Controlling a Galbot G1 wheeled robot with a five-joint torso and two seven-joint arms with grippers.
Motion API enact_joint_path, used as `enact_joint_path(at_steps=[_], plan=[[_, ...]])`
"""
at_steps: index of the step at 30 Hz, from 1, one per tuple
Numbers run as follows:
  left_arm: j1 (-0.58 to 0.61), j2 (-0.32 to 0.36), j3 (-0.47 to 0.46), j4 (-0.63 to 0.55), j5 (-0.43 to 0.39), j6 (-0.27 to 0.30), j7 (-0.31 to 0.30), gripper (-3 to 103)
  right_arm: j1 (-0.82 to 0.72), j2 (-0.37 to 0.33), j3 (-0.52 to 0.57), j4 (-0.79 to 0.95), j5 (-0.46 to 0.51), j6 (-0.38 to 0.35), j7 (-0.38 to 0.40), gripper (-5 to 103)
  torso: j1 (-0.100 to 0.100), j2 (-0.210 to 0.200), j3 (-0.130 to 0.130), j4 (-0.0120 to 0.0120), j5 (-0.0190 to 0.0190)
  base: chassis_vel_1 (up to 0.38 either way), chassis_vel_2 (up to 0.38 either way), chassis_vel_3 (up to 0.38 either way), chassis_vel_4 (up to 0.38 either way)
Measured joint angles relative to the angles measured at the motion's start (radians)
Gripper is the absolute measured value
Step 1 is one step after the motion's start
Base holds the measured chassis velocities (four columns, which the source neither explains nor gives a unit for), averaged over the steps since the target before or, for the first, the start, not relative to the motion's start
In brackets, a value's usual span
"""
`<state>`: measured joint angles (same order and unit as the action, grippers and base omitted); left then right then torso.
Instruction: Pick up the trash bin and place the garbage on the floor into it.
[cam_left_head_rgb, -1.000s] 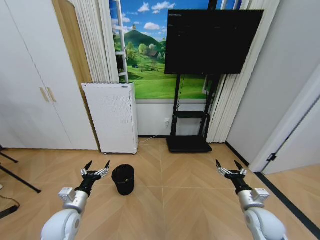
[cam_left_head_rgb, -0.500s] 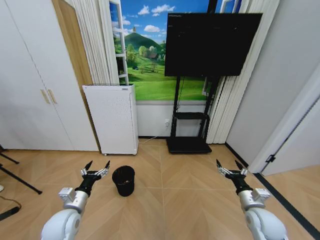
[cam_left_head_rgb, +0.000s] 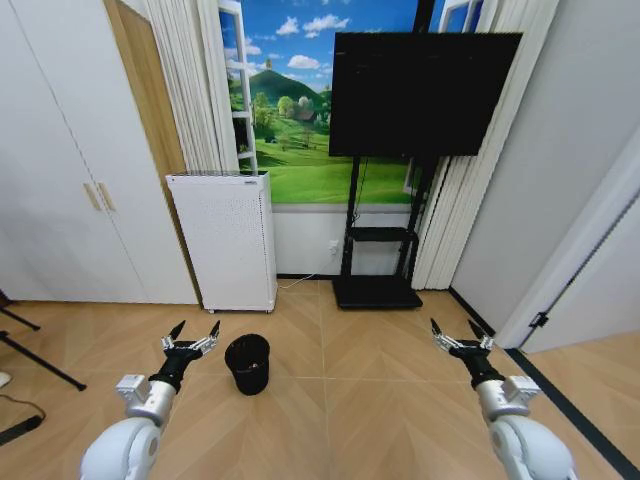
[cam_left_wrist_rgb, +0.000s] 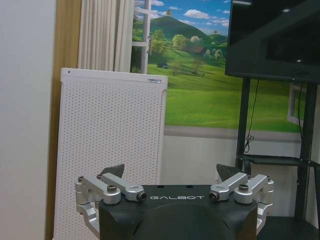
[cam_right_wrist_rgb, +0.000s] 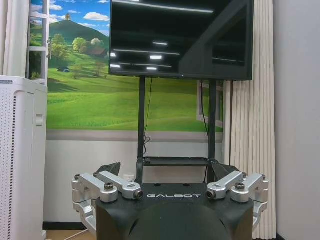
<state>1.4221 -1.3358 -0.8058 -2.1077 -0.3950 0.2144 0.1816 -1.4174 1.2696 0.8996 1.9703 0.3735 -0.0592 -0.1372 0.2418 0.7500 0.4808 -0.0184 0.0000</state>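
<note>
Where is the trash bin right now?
In the head view the trash bin stands on the floor, left of centre, just right of the open left pincer and in front of the white perforated appliance.

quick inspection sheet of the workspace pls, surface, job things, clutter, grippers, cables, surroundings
surface: floor of light herringbone wood, bare around the robot
job's things: trash bin, black mesh, standing upright on the floor just right of the left gripper, not held; garbage: nothing seen
clutter: dark tripod-like legs at the far left edge
grippers: left gripper open, held low beside the bin; right gripper open, held low over bare floor, holding nothing
cables: a thin cable on the floor from the white perforated appliance toward the wall
surroundings: TV on a black stand, landscape mural, curtains, white cabinet doors on the left
</note>
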Motion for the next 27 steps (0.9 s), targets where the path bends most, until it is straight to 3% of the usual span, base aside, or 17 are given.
enact_joint_path(at_steps=[27], plan=[[-0.006, 0.013, -0.003, -0.003, -0.021, 0.007, -0.008, 100, 0.001, 0.004, -0.008, 0.006, 0.000, -0.008, 0.011, 100, 0.055, 0.130, 0.075, 0.0000, 0.0000, 0.000, 0.000, 0.000, 0.000]])
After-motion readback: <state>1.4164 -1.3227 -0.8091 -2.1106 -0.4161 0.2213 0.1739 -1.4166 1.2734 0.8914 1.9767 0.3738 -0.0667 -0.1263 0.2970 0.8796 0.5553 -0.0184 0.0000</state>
